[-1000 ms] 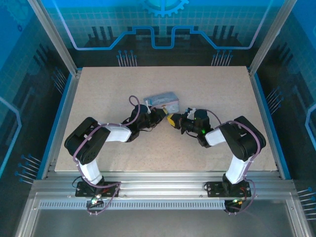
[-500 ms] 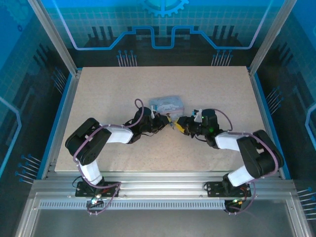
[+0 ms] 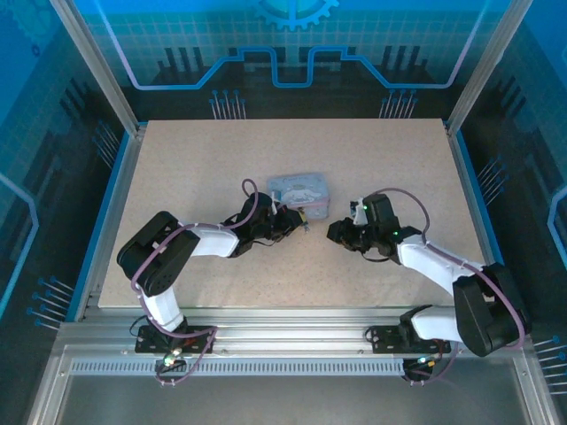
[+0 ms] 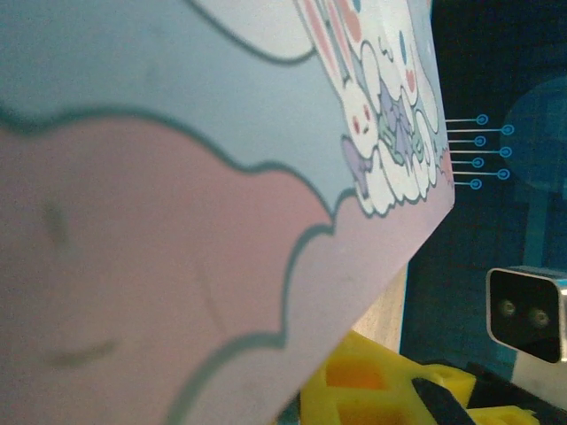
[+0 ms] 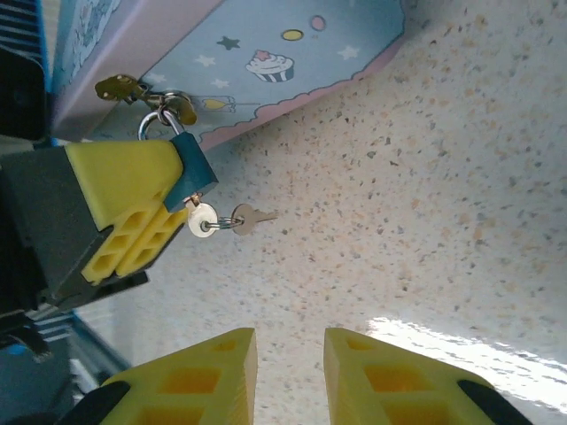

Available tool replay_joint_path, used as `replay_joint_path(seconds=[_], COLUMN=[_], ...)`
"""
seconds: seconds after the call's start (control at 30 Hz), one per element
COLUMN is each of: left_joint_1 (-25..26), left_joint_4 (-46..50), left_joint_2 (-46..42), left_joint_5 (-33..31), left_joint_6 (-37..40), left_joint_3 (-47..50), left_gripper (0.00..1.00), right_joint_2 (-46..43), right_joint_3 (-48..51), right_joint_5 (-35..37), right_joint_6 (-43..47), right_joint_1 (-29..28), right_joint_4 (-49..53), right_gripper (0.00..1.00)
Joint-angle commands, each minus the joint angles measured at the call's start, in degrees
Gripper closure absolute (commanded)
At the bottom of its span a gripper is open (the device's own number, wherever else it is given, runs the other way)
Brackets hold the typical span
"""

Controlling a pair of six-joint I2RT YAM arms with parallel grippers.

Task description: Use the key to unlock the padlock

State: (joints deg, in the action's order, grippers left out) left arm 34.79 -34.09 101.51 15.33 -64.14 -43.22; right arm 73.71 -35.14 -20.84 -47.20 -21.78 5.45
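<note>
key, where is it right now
Right wrist view, left of centre: the small silver key sticks out below the small dark blue padlock, which the left hand pinches beside the pale blue tin box.

No words or numbers are legible, even on the cartoon-printed tin (image 5: 292, 49).

Worktop (image 5: 425, 177): matt, speckled, grainy. Tin box (image 5: 292, 53): smooth printed metal, slight sheen. Padlock (image 5: 195, 173): smooth dark body, bright metal shackle. Key (image 5: 252, 217): shiny metal. My right fingers (image 5: 204, 376): matt yellow plastic.
</note>
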Motion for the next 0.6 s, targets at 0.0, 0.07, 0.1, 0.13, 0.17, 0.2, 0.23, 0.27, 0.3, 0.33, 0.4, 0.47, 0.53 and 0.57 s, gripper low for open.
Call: replay_joint_path(seconds=[0.0,0.07,0.1,0.13,0.17,0.2,0.23,0.27,0.3,0.33,0.4,0.47,0.53,0.57], left_joint_1=[0.2,0.2,0.3,0.3,0.2,0.2,0.2,0.3,0.2,0.2,0.2,0.2,0.1,0.1], left_joint_4=[-0.1,0.1,0.3,0.2,0.4,0.4,0.5,0.6,0.5,0.5,0.5,0.7,0.9,0.9], left_joint_2=[-2.1,-2.3,-2.5,-2.6,-2.7,-2.8,-2.8,-3.0,-3.1,-3.1,-3.1,-3.3,-3.5,-3.6], left_joint_5=[1.5,1.6,1.7,1.7,1.7,1.7,1.7,1.8,1.8,1.9,2.0,2.1,2.2,2.3], left_joint_6=[1.2,1.3,1.3,1.3,1.2,1.3,1.3,1.3,1.3,1.3,1.2,1.3,1.2,1.2], left_joint_3=[-0.8,-0.8,-0.8,-0.8,-0.8,-0.8,-0.9,-0.9,-1.0,-1.0,-1.1,-1.2,-1.2,-1.3], left_gripper=[1.00,1.00,1.00,1.00,1.00,1.00,1.00,1.00,1.00,1.00,1.00,1.00,1.00,1.00], right_joint_2=[-0.3,0.4,0.9,1.5,2.1,2.8,3.5,4.1,5.0,5.8,7.2,8.5,9.8,10.2], right_joint_3=[-4.2,-6.2,-7.2,-8.2,-9.0,-10.1,-10.9,-11.6,-12.5,-13.5,-14.9,-16.5,-17.7,-18.0], right_joint_5=[5.5,7.4,8.3,9.4,10.7,11.8,12.6,13.3,14.2,15.1,16.3,17.9,18.4,18.5], right_joint_6=[9.2,11.4,12.7,13.7,14.4,15.2,15.8,16.2,16.8,17.4,18.1,18.8,19.5,19.7], right_joint_1=[-2.5,-4.1,-5.1,-6.2,-7.2,-8.3,-9.1,-9.7,-10.7,-11.6,-12.9,-14.0,-14.6,-14.8], right_joint_4=[8.3,10.1,10.8,11.3,12.0,12.5,12.6,12.8,13.2,13.6,13.9,14.1,14.2,14.0], right_gripper=[0.71,0.68,0.67,0.65,0.64,0.63,0.63,0.62,0.62,0.61,0.60,0.58,0.57,0.57])
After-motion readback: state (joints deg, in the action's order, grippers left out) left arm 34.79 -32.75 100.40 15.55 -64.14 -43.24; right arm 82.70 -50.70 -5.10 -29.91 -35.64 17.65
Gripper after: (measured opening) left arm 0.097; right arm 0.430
